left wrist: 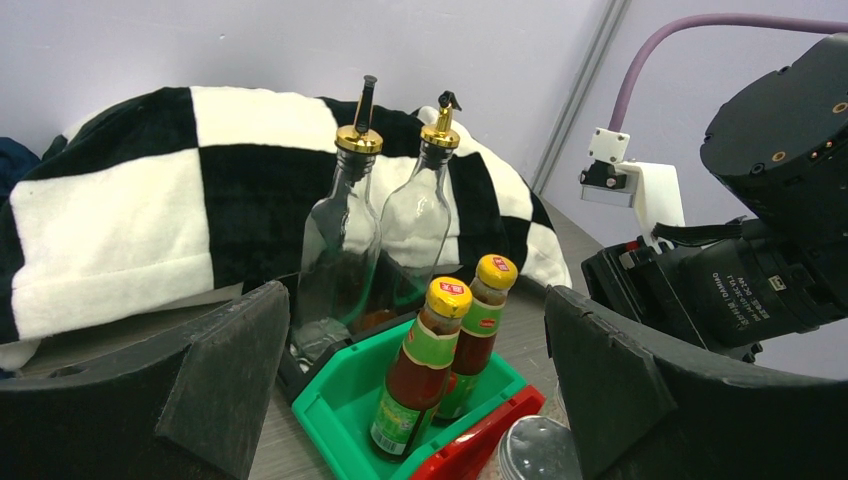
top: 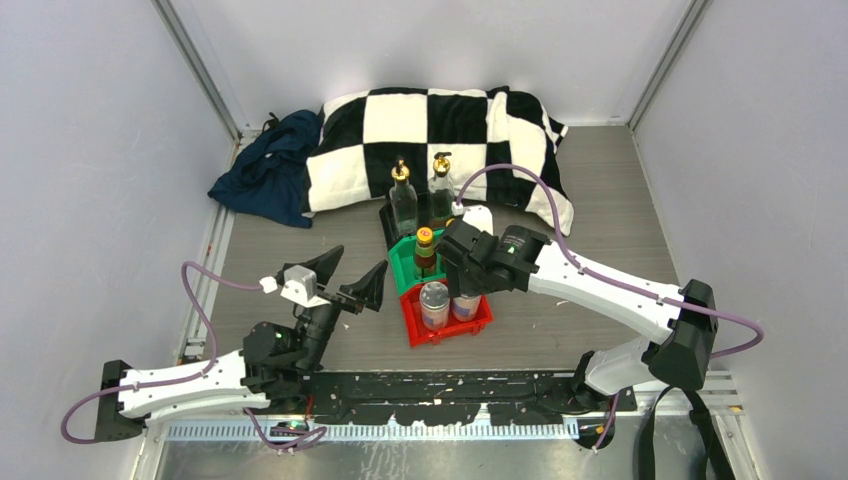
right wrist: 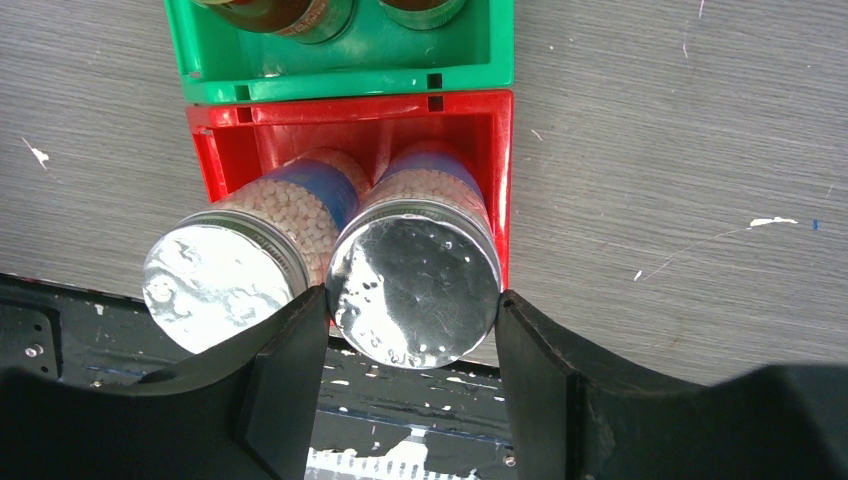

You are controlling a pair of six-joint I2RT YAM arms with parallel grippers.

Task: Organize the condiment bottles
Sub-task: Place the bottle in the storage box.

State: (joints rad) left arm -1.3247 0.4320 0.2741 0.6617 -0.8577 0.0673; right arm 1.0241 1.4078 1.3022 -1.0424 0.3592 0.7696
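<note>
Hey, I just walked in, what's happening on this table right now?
The right fingers are closed on the lid of one shaker jar standing in the red bin, beside a second jar. Two sauce bottles stand in the green bin, and two tall glass bottles in the black bin. The left fingers hang open nearby, holding nothing.

In near bin [top: 412,335]: shaker jars [top: 435,305]; in middle bin [top: 400,264]: sauce bottles [top: 425,252]; in far bin [top: 386,216]: glass bottles [top: 403,205].
</note>
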